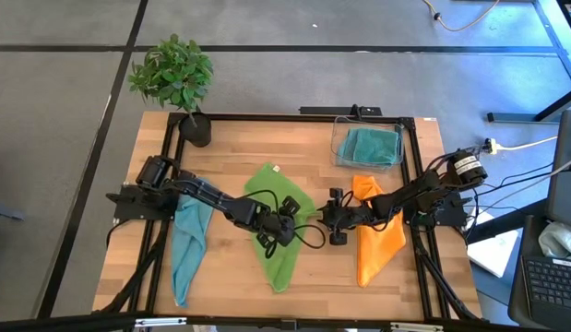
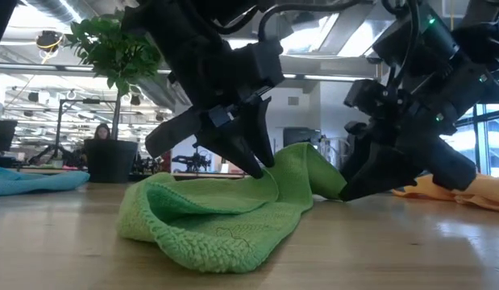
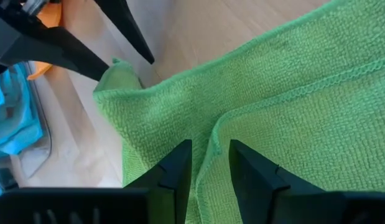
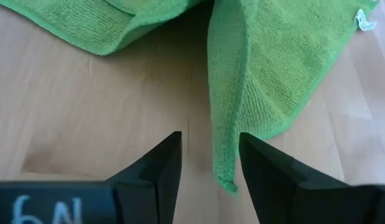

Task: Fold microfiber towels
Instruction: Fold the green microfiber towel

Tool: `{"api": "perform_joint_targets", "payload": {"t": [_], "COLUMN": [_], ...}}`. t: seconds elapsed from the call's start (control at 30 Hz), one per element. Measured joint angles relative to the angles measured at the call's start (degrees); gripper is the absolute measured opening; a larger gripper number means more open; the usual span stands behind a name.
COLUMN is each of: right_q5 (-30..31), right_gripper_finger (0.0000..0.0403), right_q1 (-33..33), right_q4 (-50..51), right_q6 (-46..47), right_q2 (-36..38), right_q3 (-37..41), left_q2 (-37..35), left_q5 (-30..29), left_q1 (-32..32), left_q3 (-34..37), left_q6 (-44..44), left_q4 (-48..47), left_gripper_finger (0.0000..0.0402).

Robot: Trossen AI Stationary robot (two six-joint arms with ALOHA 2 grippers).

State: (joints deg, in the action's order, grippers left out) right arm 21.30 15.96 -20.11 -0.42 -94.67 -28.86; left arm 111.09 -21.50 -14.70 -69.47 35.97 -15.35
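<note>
The lime green microfiber towel point(image 1: 277, 232) lies rumpled mid-table, between the two grippers. The left gripper point(image 3: 209, 163) has its fingers parted astride a hemmed edge, not pinching it. The right gripper point(image 4: 209, 163) likewise stands open around a hanging corner. The fold looks just begun; next, both jaws should probably close on their edges. Both arms reach inward, low over the wooden table point(image 1: 239, 148).

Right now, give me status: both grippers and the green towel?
Left gripper open, astride a fold of the green towel. Right gripper open at its edge. Towel part folded. Nothing in the way.
</note>
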Motion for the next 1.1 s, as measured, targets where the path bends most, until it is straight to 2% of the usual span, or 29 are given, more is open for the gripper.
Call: {"api": "perform_joint_targets", "payload": {"t": [0.2, 0.4, 0.57, 0.77, 0.9, 1.0, 1.1], "right_q5": [0.02, 0.02, 0.02, 0.02, 0.04, 0.07, 1.27], "right_gripper_finger": [0.0155, 0.0123, 0.0093, 0.0055, 0.0026, 0.0008, 0.0010], "right_q1": [0.00, 0.00, 0.00, 0.00, 0.00, 0.00, 0.00], "right_q4": [-1.92, -2.04, -2.02, -2.00, -1.46, -0.12, 2.23], "right_q6": [-1.52, -1.75, -2.69, -3.02, -3.32, -4.26, -4.77], "right_q2": [0.00, 0.00, 0.00, 0.00, 0.00, 0.00, 0.00], "right_q3": [-0.02, -0.02, -0.02, -0.02, -0.02, -0.02, -0.02], "left_q2": [0.50, 0.50, 0.50, 0.50, 0.50, 0.50, -0.05], "left_q5": [-0.28, -0.14, 0.00, -0.01, -0.05, -2.73, -7.61], "left_q1": [0.12, 0.36, 0.30, 0.33, 0.12, -0.94, -3.17], "left_q3": [0.00, 0.00, 0.00, 0.00, 0.00, 0.00, 0.00], "left_q6": [-2.37, -2.91, -3.25, -5.27, -6.88, -7.35, -7.12], "left_q4": [-0.16, 0.19, 0.25, 1.45, 0.35, -0.17, -2.75], "left_gripper_finger": [0.0098, 0.0083, 0.0057, 0.0008, 0.0005, 0.0001, 0.0001]}}
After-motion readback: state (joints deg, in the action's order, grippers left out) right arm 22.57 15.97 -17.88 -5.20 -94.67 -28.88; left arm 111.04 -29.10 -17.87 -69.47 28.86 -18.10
